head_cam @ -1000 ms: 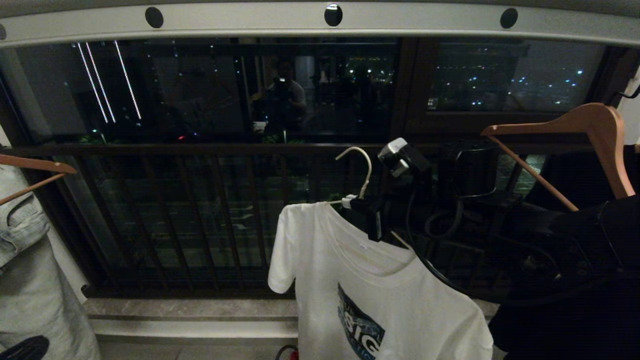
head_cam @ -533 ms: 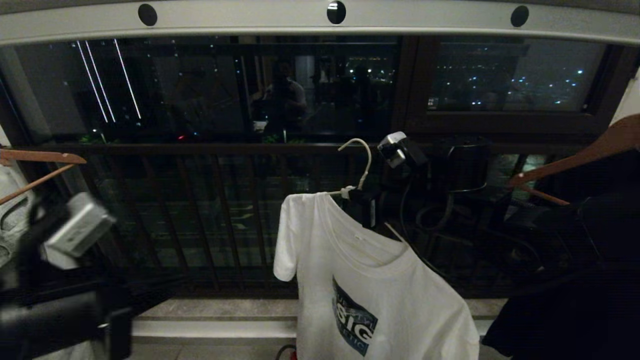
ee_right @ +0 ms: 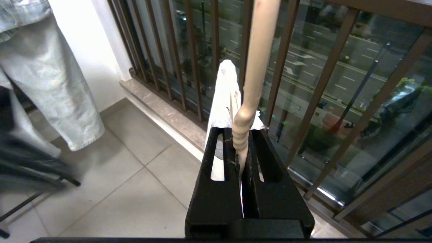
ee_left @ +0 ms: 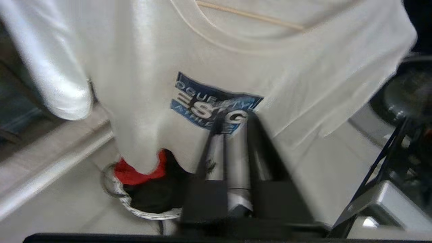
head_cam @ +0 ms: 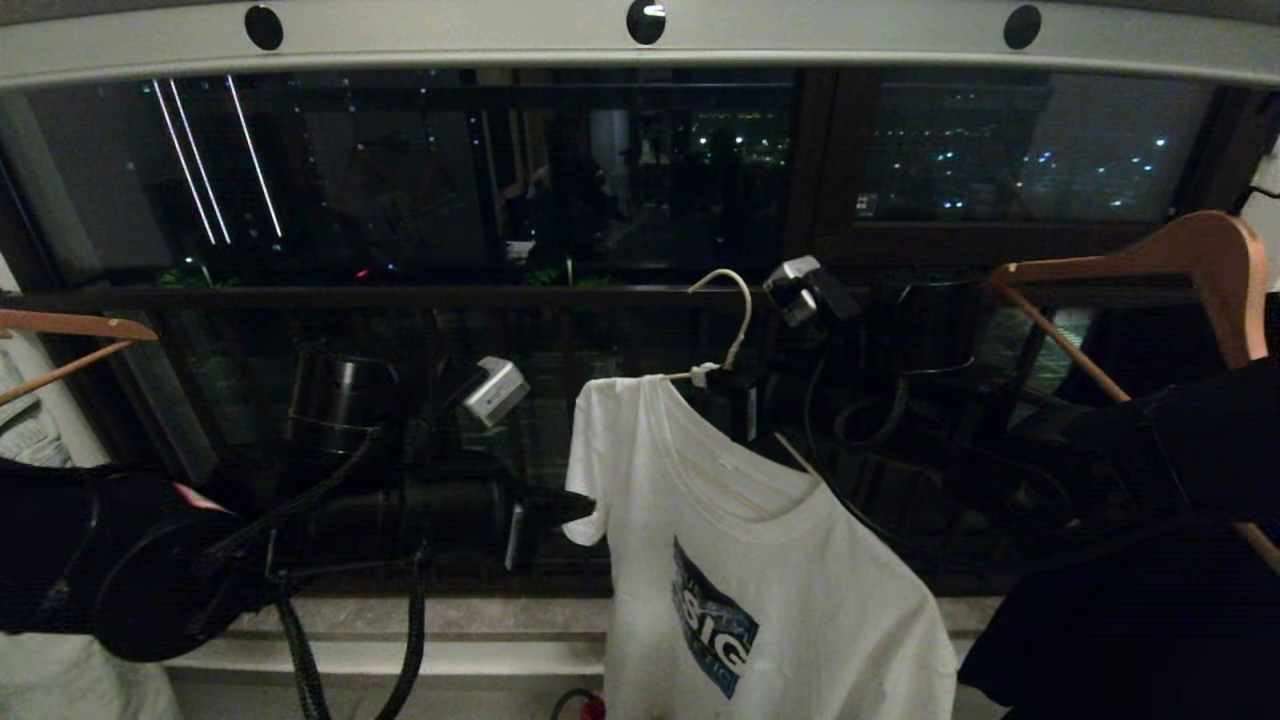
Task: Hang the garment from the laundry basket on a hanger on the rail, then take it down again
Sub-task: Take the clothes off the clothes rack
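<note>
The right end effector (ee_right: 240, 148) is clamped on the twisted neck of the thin white wire hanger (head_cam: 728, 325), which carries the white graphic T-shirt (head_cam: 760, 560) below the pale grey holed rail (head_cam: 640, 40); the left end effector (head_cam: 560, 507), fingers narrowly parted and empty, sits by its sleeve.

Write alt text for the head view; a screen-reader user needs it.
The right end effector holds a white hanger by its neck, a white T-shirt draped on it, below the grey rail and not hooked on. The left end effector reaches toward the shirt's sleeve, before a dark night window.
</note>
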Available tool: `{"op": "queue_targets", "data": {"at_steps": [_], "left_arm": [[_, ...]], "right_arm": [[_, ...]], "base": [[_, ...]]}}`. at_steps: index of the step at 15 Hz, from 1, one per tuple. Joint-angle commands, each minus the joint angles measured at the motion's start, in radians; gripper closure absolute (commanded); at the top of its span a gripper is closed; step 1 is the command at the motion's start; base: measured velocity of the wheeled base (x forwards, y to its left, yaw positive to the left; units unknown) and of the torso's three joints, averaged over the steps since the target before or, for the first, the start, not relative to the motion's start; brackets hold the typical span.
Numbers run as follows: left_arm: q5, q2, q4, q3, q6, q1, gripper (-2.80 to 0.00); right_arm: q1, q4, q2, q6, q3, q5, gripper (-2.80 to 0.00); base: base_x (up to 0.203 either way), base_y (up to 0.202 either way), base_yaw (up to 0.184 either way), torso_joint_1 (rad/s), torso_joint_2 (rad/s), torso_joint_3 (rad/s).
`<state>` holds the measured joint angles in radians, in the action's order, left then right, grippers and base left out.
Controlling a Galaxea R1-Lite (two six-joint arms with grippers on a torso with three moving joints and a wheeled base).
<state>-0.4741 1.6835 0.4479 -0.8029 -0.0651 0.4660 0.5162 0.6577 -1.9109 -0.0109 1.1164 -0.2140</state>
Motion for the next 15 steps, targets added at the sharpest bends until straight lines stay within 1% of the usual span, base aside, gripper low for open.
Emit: {"op": "queue_targets", "data": {"at_steps": [1,2,3,4,5,6,7,8,11,12,15], "left_arm": [[0.008,0.078,0.008,-0.03,-0.027,0.014,-2.8],[0.032,0.084,0.015,-0.033,-0.032,0.015,-2.8],[0.069,0.092,0.059,-0.033,-0.047,0.02,-2.8],[0.142,0.109,0.13,-0.03,-0.073,0.036,-2.8],[0.225,0.136,0.2,-0.023,-0.084,0.054,-2.8],[0.311,0.169,0.284,-0.013,-0.089,0.076,-2.8],[0.378,0.195,0.364,-0.004,-0.092,0.097,-2.8],[0.402,0.21,0.405,0.011,-0.093,0.111,-2.8],[0.409,0.222,0.41,0.008,-0.088,0.112,-2.8],[0.421,0.227,0.41,0.008,-0.074,0.111,-2.8],[0.547,0.251,0.415,-0.001,0.003,0.111,-2.8]], "right_arm": [[0.004,0.002,-0.002,0.0,-0.003,-0.002,0.0],[0.009,0.002,-0.002,-0.003,-0.003,-0.002,0.0],[0.021,0.002,0.0,-0.017,-0.005,-0.002,0.0],[0.032,0.001,0.001,-0.036,-0.006,-0.002,0.0],[0.039,-0.003,0.001,-0.041,-0.006,-0.002,0.0],[0.046,-0.004,0.001,-0.041,-0.009,-0.002,0.0],[0.053,-0.004,0.001,-0.041,-0.01,-0.002,0.0],[0.06,-0.004,0.004,-0.042,-0.013,-0.002,0.0],[0.068,-0.003,0.007,-0.041,-0.021,-0.001,0.0],[0.068,-0.003,0.007,-0.041,-0.023,-0.001,0.0],[0.071,-0.003,0.015,-0.041,-0.026,-0.002,0.0]], "base": [[0.0,0.0,0.0,0.0,0.0,0.0],[0.0,0.0,0.0,0.0,0.0,0.0],[0.0,0.0,0.0,0.0,0.0,0.0],[0.0,0.0,0.0,0.0,0.0,0.0],[0.0,0.0,0.0,0.0,0.0,0.0],[0.0,0.0,0.0,0.0,0.0,0.0],[0.0,0.0,0.0,0.0,0.0,0.0],[0.0,0.0,0.0,0.0,0.0,0.0],[0.0,0.0,0.0,0.0,0.0,0.0],[0.0,0.0,0.0,0.0,0.0,0.0],[0.0,0.0,0.0,0.0,0.0,0.0]]}}
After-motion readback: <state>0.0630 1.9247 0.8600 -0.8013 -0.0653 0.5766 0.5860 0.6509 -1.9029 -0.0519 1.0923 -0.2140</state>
